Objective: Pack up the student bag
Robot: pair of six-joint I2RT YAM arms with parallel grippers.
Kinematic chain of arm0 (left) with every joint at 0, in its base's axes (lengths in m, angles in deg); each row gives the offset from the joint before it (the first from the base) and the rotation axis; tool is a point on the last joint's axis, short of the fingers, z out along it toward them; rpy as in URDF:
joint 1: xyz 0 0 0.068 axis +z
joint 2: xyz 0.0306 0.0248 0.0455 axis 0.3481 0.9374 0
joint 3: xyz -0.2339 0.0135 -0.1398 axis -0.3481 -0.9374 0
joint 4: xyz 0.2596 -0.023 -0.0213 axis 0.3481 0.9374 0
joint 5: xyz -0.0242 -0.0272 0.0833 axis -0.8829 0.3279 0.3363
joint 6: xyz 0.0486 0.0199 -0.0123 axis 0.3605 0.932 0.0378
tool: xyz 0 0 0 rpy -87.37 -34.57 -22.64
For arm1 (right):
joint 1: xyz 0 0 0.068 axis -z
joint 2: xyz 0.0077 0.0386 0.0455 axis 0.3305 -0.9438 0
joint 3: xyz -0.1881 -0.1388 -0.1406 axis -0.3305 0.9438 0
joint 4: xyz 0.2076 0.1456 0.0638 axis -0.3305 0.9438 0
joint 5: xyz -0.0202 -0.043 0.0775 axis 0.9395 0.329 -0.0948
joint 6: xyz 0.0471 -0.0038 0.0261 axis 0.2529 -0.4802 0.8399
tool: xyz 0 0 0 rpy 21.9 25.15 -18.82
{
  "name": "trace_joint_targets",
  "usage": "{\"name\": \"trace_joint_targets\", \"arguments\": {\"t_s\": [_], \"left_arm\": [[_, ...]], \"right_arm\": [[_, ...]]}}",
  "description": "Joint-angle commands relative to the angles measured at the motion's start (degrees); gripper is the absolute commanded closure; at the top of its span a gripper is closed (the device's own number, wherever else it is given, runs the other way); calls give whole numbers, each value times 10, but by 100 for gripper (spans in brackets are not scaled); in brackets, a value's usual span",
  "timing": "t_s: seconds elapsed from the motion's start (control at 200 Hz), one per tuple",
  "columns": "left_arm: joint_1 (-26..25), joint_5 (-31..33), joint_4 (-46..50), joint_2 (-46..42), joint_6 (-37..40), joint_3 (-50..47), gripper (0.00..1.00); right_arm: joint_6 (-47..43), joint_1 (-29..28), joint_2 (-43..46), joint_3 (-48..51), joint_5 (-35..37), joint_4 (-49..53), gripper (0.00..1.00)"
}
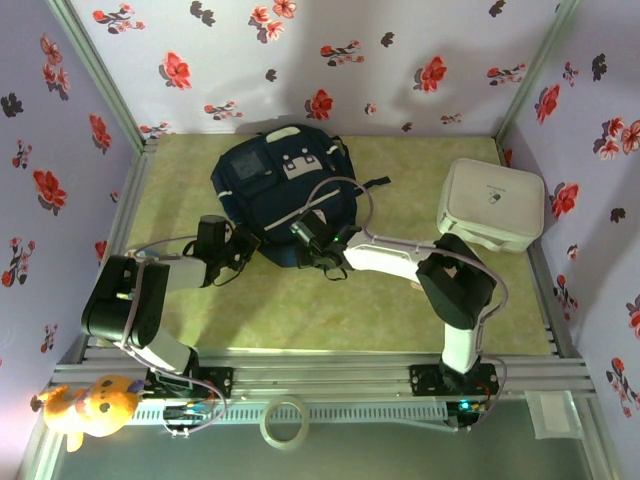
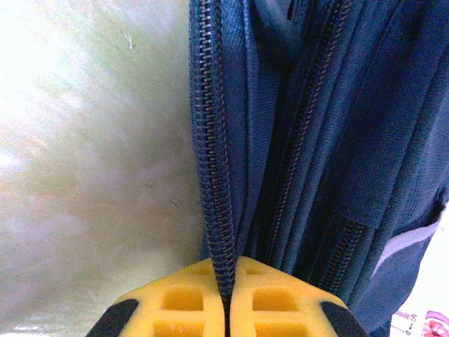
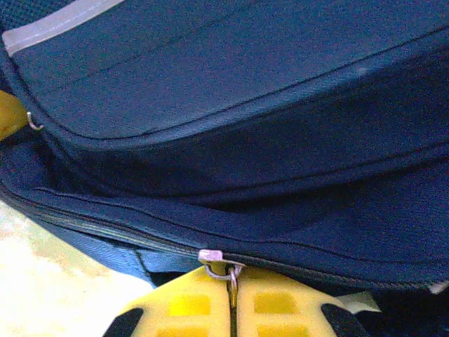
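Observation:
The student bag [image 1: 280, 195], a navy-blue backpack with white patches, lies on the green mat in the middle of the top view. My left gripper [image 1: 240, 250] is at its near-left edge. In the left wrist view its yellow fingers [image 2: 226, 298] are shut on a strip of the bag's zipper edge [image 2: 217, 210]. My right gripper [image 1: 315, 250] is at the bag's near edge. In the right wrist view its fingers [image 3: 231, 305] are shut on the metal zipper pull [image 3: 223, 263] of the bag [image 3: 245, 105].
A white rounded-square box [image 1: 492, 203] stands at the right, beside the right arm's elbow. Floral walls close in the mat on three sides. A yellow plush toy [image 1: 90, 408] and a tape roll [image 1: 283, 420] lie on the near rail, off the mat.

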Motion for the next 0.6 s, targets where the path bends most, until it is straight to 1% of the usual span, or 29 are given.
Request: {"name": "trace_joint_targets", "arguments": {"t_s": [0.0, 0.045, 0.1, 0.25, 0.33, 0.35, 0.475, 0.595], "left_arm": [[15, 3, -5, -4, 24, 16, 100], [16, 3, -1, -7, 28, 16, 100], [17, 3, 8, -12, 35, 18, 100], [16, 3, 39, -30, 57, 24, 100], [16, 4, 54, -36, 69, 28, 100], [16, 3, 57, -36, 71, 29, 100], [14, -1, 70, -33, 90, 46, 100], [16, -8, 117, -17, 135, 92, 100]], "right_arm": [[7, 10, 56, 42, 93, 22, 97], [9, 17, 71, 59, 109, 15, 97], [15, 28, 84, 84, 111, 3, 97], [46, 56, 101, 135, 93, -24, 97], [55, 57, 103, 143, 93, -28, 98], [56, 57, 103, 144, 74, -28, 98], [55, 50, 105, 158, 34, -59, 100], [21, 10, 111, 175, -20, -135, 100]]}}
